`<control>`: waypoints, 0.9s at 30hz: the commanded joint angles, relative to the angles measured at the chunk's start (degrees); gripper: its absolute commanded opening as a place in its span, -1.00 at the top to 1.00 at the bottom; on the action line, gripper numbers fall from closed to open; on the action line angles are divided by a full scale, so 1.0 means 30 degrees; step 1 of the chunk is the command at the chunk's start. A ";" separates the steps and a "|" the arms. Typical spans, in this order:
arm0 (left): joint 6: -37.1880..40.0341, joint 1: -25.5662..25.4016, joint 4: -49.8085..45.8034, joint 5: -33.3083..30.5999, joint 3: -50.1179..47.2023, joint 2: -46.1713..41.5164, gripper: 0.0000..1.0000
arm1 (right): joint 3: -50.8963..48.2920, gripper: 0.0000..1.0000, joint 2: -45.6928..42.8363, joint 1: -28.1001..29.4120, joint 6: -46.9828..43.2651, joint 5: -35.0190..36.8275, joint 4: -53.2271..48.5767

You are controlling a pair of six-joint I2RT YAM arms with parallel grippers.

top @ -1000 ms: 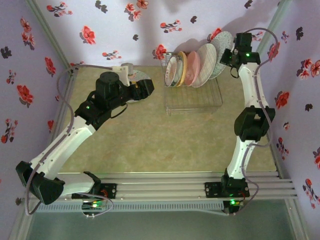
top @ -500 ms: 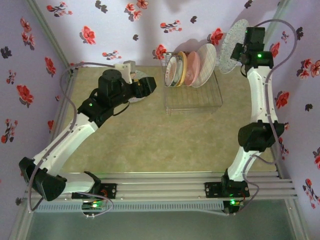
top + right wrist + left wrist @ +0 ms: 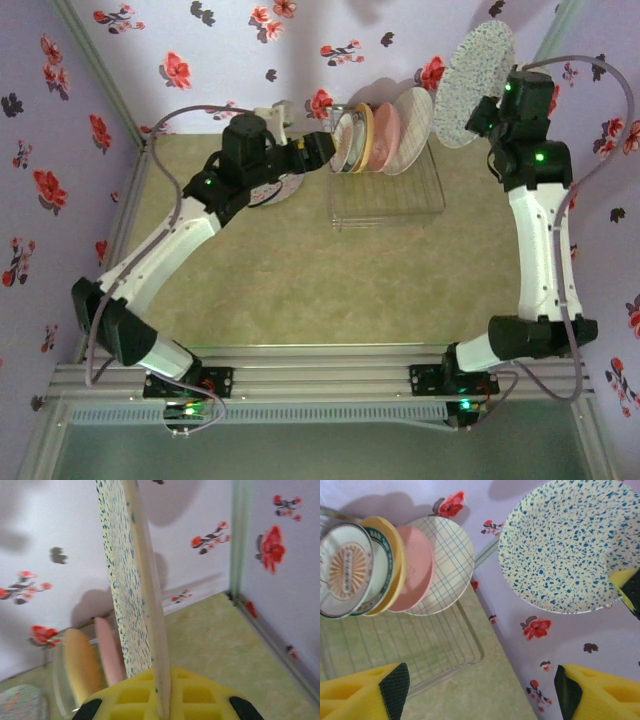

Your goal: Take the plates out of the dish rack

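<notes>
Right fingers clenched on the blue-speckled round plate, silver wire dish rack off to their left; setting it on the counter looks next. Left fingers spread, racked plates just ahead.

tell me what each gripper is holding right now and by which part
The right gripper is shut on the speckled plate, pinching it at its rim. The left gripper is open and holds nothing.
</notes>
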 commanded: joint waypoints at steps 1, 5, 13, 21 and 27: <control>-0.1640 -0.0007 -0.0121 0.1530 0.1593 0.1104 -0.59 | -0.0582 1.00 -0.1172 0.0267 0.1504 -0.2305 0.2722; -0.2990 0.0315 -0.0251 0.2169 0.2665 0.2264 -0.59 | -0.1634 1.00 -0.1732 0.0295 0.3092 -0.5547 0.3684; -0.5377 0.1259 0.1312 0.2678 0.2662 0.3284 -0.58 | -0.2464 1.00 -0.1009 0.1035 0.7231 -1.1052 0.6152; -0.6443 0.2025 0.2347 0.2621 0.2449 0.3528 -0.49 | -0.2705 1.00 0.0129 0.1694 0.9732 -1.3207 0.7586; -0.7165 0.2429 0.3081 0.2508 0.1784 0.3302 -0.32 | -0.3219 1.00 0.0755 0.1897 1.1291 -1.4223 0.9107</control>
